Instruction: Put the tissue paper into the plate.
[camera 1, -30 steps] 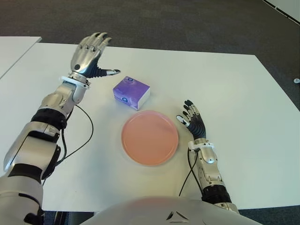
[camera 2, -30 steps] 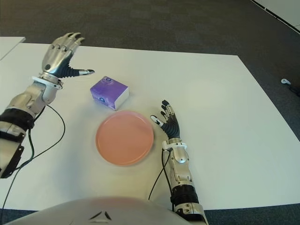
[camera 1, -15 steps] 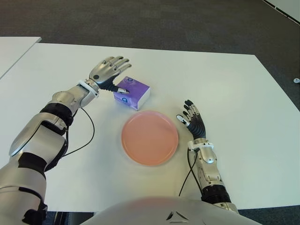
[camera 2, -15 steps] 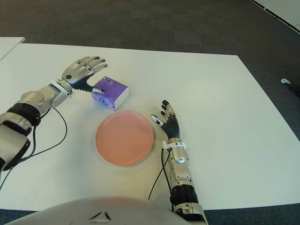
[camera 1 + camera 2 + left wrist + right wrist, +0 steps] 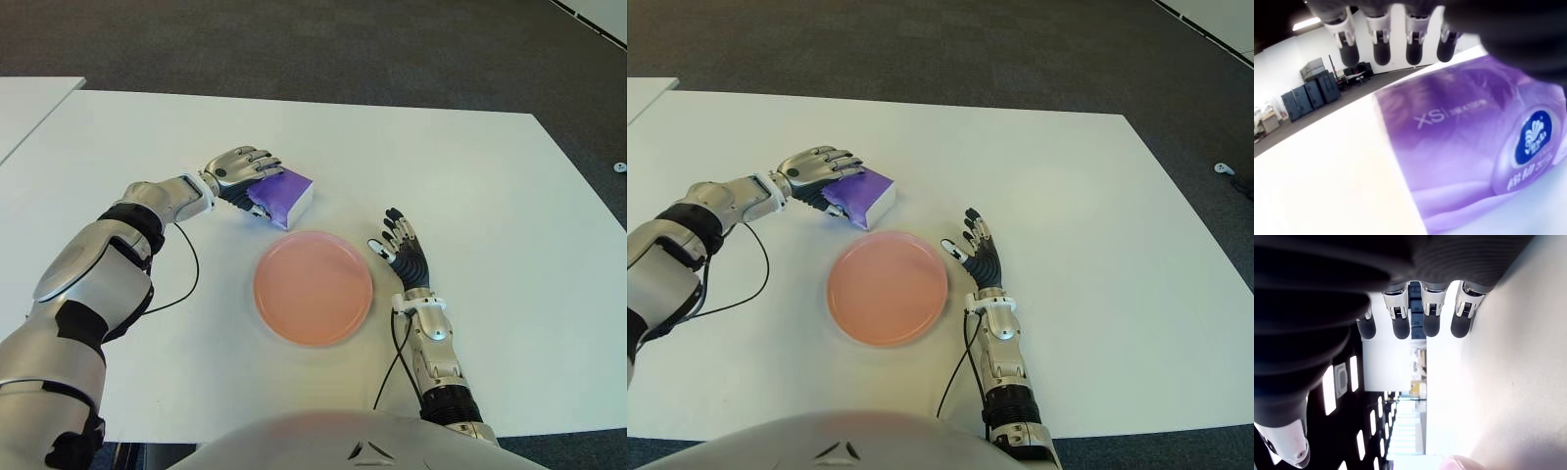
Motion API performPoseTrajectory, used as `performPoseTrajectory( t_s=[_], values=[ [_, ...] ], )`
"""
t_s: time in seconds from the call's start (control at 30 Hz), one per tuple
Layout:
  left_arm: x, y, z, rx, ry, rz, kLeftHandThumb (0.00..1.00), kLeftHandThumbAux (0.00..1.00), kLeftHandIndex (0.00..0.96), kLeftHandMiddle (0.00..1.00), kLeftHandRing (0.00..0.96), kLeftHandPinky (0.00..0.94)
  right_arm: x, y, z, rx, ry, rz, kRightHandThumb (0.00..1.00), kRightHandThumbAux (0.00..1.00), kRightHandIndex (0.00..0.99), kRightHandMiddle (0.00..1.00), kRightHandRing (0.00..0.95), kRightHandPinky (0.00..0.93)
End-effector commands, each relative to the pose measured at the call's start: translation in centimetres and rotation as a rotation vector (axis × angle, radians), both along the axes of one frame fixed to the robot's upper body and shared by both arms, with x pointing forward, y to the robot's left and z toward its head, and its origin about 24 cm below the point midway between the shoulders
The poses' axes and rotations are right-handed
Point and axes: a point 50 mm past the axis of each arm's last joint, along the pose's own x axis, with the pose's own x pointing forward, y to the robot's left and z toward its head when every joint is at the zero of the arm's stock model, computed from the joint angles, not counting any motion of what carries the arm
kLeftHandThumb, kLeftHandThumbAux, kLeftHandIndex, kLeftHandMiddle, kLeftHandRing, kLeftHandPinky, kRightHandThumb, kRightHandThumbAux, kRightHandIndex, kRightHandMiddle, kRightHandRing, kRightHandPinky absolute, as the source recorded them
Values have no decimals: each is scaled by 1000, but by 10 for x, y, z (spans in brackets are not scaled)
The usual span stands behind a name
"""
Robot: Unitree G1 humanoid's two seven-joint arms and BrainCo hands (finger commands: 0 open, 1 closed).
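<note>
- Right hand (image 5: 405, 253): nearest the robot, shown just to the right of the plate, fingers extended and relaxed, holding nothing; idle.
- Plate (image 5: 313, 287): a round pink dish on the white table (image 5: 490, 196), in front of the robot's body. Nothing lies in it.
- Tissue paper (image 5: 284, 196): a small purple pack with a white side, lying on the table just beyond the plate's far-left rim, close to it but apart from it. The left wrist view shows its printed purple face close under the palm.
- Left hand (image 5: 240, 171): reached across from the left, fingers (image 5: 1381, 46) draped over the top of the pack at its left end. The fingers are curling down over it, but whether they have closed firmly cannot be told; the pack appears to sit on the table, not lifted.
- Progress: the task stands at the grasping step. Judged from the layout, securing the grip, lifting the pack, carrying it the short way toward the robot and setting it in the plate all remain.
</note>
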Motion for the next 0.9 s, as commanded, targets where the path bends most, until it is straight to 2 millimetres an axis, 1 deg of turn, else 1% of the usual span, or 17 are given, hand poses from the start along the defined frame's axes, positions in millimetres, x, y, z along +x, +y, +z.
performPoseTrajectory(
  t_s=[0.03, 0.27, 0.53, 0.7, 0.9],
  values=[
    [1, -3, 3, 8, 89, 0, 197, 212, 0, 0, 0, 0, -26, 1, -41, 8, 233, -11, 5, 642, 0, 0, 0, 0],
    [4, -2, 11, -8, 127, 27, 230, 187, 0, 0, 0, 0, -25, 2, -41, 8, 235, -4, 2, 650, 0, 0, 0, 0],
    [5, 0, 15, 8, 130, 28, 243, 176, 0, 0, 0, 0, -23, 4, -41, 11, 238, 0, 0, 653, 0, 0, 0, 0],
    [6, 0, 16, 44, 105, 27, 250, 168, 0, 0, 0, 0, -22, 6, -43, 14, 243, -2, 0, 643, 0, 0, 0, 0],
    [8, -1, 19, 44, 68, 23, 260, 165, 0, 0, 0, 0, -22, 6, -44, 17, 245, -5, 12, 623, 0, 0, 0, 0]
  ],
)
